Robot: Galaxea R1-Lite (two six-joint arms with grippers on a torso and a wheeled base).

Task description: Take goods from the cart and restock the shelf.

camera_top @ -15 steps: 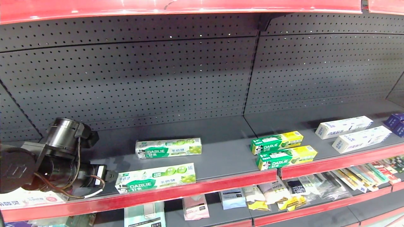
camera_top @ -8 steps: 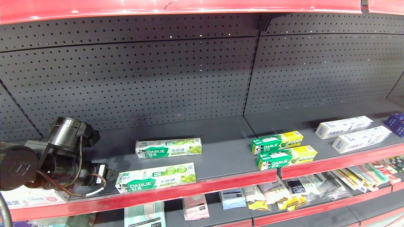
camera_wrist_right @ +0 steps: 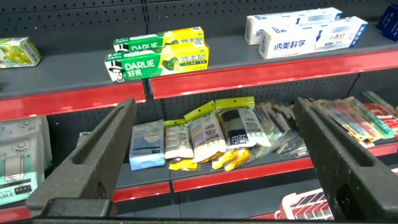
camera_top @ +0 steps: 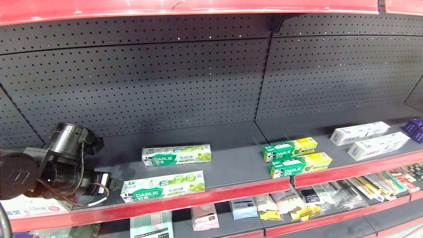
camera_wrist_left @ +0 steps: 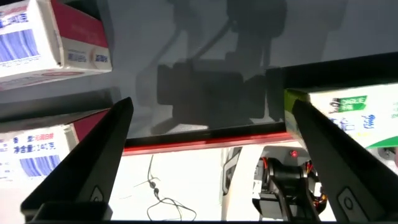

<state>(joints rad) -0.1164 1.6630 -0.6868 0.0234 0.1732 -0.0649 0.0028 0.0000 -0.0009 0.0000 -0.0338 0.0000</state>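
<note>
I am viewing a grey shelf [camera_top: 231,155]. A green toothpaste box [camera_top: 163,186] is lying flat at seven o'clock, along the front edge. My left gripper [camera_wrist_left: 211,109] is sitting just beside it at eight o'clock, fingers spread wide, holding nothing; whether one is touching the box, I cannot tell. My right gripper [camera_wrist_right: 214,106] is hanging wide open, empty. I am judging this box placed; next, backing out cleanly toward the cart.

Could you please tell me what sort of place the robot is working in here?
Most likely a shop aisle, a supermarket or chemist's: a grey shelf with a perforated back panel and red edge strip, boxed toothpaste laid out in facings, small packets below.
</note>
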